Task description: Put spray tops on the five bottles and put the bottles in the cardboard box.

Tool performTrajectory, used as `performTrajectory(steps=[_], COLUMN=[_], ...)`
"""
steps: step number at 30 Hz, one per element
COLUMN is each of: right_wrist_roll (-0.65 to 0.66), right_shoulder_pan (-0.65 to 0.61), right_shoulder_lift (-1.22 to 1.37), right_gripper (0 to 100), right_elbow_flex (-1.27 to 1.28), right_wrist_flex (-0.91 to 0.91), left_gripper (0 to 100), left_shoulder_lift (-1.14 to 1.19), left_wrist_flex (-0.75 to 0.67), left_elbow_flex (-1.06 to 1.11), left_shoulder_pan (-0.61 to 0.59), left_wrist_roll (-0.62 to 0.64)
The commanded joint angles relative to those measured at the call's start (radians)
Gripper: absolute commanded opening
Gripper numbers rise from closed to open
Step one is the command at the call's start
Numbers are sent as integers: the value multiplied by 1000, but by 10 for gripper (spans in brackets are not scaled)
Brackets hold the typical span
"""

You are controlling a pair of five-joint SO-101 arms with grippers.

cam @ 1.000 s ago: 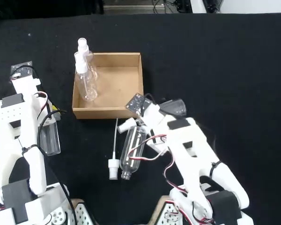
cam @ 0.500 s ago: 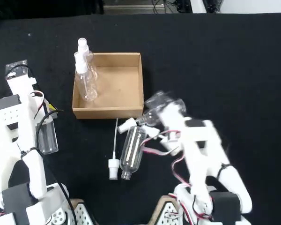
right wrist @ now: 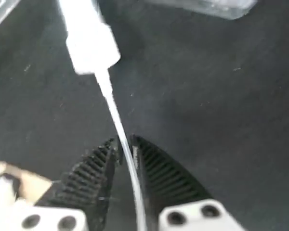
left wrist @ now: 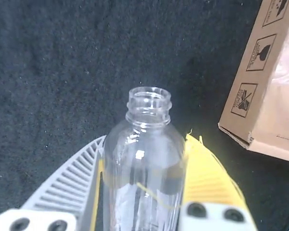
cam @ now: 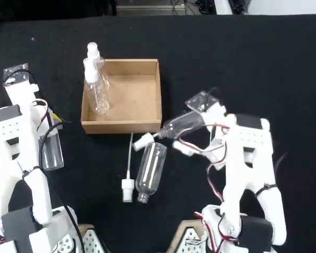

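Gripping an uncapped clear bottle (left wrist: 148, 120), the left claw (left wrist: 145, 166) is clenched on its body with a finger on each side and the open neck sticking out past the tips. In the high view that bottle (cam: 51, 151) sits left of the cardboard box (cam: 121, 126), apart from it, over the black worktop (cam: 263, 58). The right claw (right wrist: 124, 150) is clamped on the thin dip tube of a spray top (right wrist: 90, 44), with the white head well out past the fingertips. From above that spray top (cam: 142, 141) is just off the box's near-right corner; I can't tell whether it's lifted or resting. Two capped bottles (cam: 97, 90) lie along the box's left wall, their spray heads up at the far-left corner. A second uncapped bottle (cam: 150, 171) lies on the worktop in front of the box, neck pointing away from it. A loose spray top (cam: 127, 188) lies just beside that neck, its tube pointing toward the box.
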Motion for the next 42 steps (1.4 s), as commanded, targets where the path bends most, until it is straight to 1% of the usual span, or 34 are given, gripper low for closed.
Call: performTrajectory(steps=[1, 4, 6, 7, 10, 14, 16, 19, 25, 31, 37, 39, 41, 42], right_wrist_roll=[21, 21, 17, 0, -107, -201, -213, -210, -215, -210, -209, -209, -210, -212], right_shoulder_pan=[-71, -135, -181, -212, -298, -350, -356, -356, -351, -351, -351, -350, -350, -348], right_shoulder_lift=[-70, -76, -68, -68, -68, -68, -67, -51, 117, 243, 255, 255, 255, 254], right_gripper=[100, 191, 209, 203, 170, 139, 138, 138, 140, 141, 136, 98, 9, 11], right_elbow_flex=[-79, -87, -94, -88, -44, 30, 56, 82, 68, 35, 36, 35, 21, 10], right_wrist_flex=[103, 121, 115, 95, -3, -169, -226, -264, -333, -334, -334, -334, -333, -321], left_gripper=[31, 31, 31, 31, 31, 31, 31, 31, 31, 31, 31, 31, 31, 31], left_shoulder_lift=[-48, -48, -48, -48, -48, -48, -48, -48, -48, -48, -48, -48, -48, -48], left_wrist_flex=[-8, -8, -8, -8, -8, -6, -6, -6, -6, -6, -6, -8, -12, -12], left_elbow_flex=[-61, -62, -64, -64, -64, -64, -64, -64, -61, -61, -64, -64, -58, -58], left_shoulder_pan=[-7, -10, -12, -12, -12, -10, -8, -7, -7, -7, -5, -5, -5, -5], left_wrist_roll=[3, 3, 3, 3, 3, 3, 3, 3, 3, 3, 3, 3, 3, 3])
